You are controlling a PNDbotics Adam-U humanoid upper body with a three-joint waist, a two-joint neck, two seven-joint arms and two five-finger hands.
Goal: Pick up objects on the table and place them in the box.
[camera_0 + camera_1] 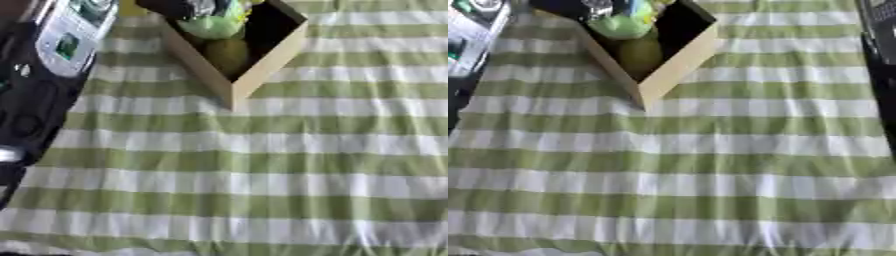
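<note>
A tan cardboard box [262,65] stands at the top centre of the green and white striped cloth, one corner pointing toward me. Inside lie a light green object [213,27] and a yellow-green rounded one [227,52]. A dark and silver shape [184,7], which looks like my left hand, hangs over the box's far side beside something teal [229,7]. Black parts of my left arm [26,105] run along the left edge. My right hand shows in neither view.
A white part of my left arm with a small green patch shows at the upper left, above the cloth. A black strip [881,75] runs down the right edge of the right eye view. The striped tablecloth [262,175] fills the lower part of both views.
</note>
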